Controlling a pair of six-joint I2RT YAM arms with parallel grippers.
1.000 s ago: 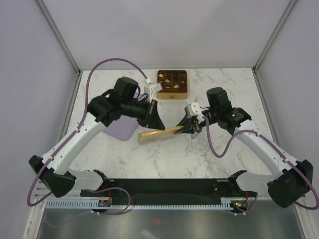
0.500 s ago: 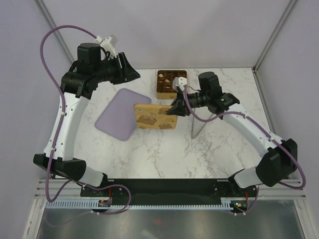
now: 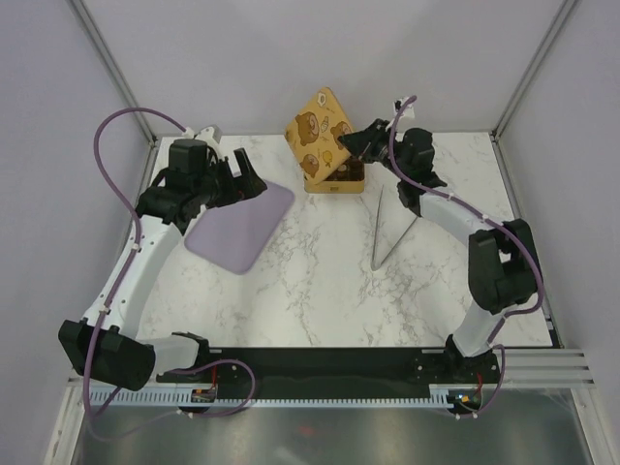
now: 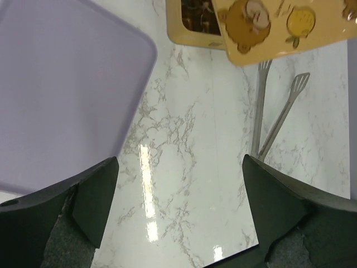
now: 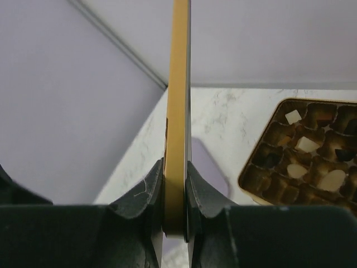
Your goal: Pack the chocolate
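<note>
- Gold lid (image 3: 320,131) is tilting on edge, with the right gripper (image 5: 177,195) clamping it.
- Chocolate (image 5: 305,144) is sitting in compartments of the tin (image 5: 248,187), just below that gripper.
- Left gripper (image 4: 179,167) is hanging wide open, well apart.

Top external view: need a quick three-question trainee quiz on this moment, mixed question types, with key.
1. Short answer: where does the visible chocolate sit?
2. True or false: the left pincer is shut.
3. Pick one: the right pincer grips A) a chocolate, B) the bear-print lid, C) nothing.

Key:
1. In the compartments of the gold tin.
2. False. Its fingers stand wide apart, with nothing between them.
3. B. It pinches the lid by its edge, raised above the tin.
</note>
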